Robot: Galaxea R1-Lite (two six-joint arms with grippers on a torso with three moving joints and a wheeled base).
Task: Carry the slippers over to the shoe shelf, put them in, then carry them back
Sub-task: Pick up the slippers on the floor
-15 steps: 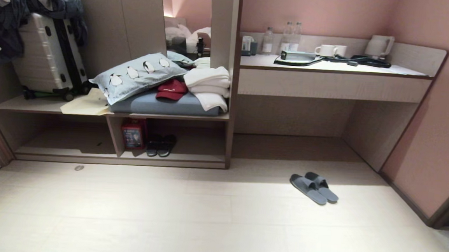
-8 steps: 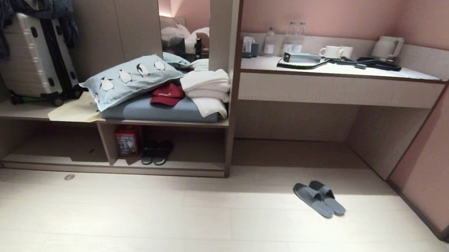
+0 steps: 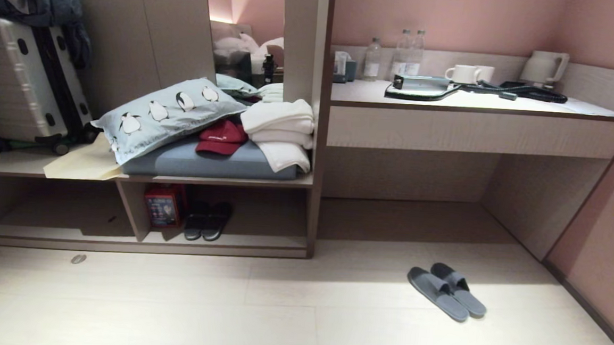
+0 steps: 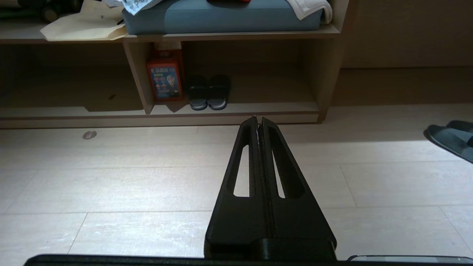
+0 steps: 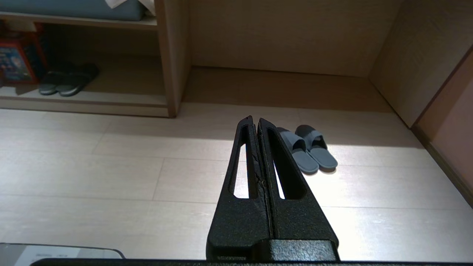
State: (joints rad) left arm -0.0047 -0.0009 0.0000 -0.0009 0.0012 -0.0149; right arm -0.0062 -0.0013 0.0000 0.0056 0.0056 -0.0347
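Observation:
The grey-blue slippers (image 3: 446,291) lie side by side on the pale floor, in front of the open space under the desk. They also show in the right wrist view as the slippers (image 5: 308,151), just beyond my right gripper (image 5: 255,120), which is shut and empty, clear of them. One slipper (image 4: 451,138) shows at the edge of the left wrist view. My left gripper (image 4: 258,120) is shut and empty, hanging above the floor before the shoe shelf (image 4: 236,109). The shoe shelf (image 3: 260,240) is the low cubby at left. Neither arm shows in the head view.
A black pair of slippers (image 3: 207,221) and a red box (image 3: 161,206) stand in the cubby. Above it lie a penguin pillow (image 3: 166,113), a red cap (image 3: 218,135), folded towels (image 3: 280,131) and a suitcase (image 3: 24,86). The desk (image 3: 474,132) carries bottles, cups and a kettle. A wall (image 3: 601,238) bounds the right.
The whole head view has shifted down and grown larger, so the camera has come closer to the furniture. The slippers and other things lie where they were.

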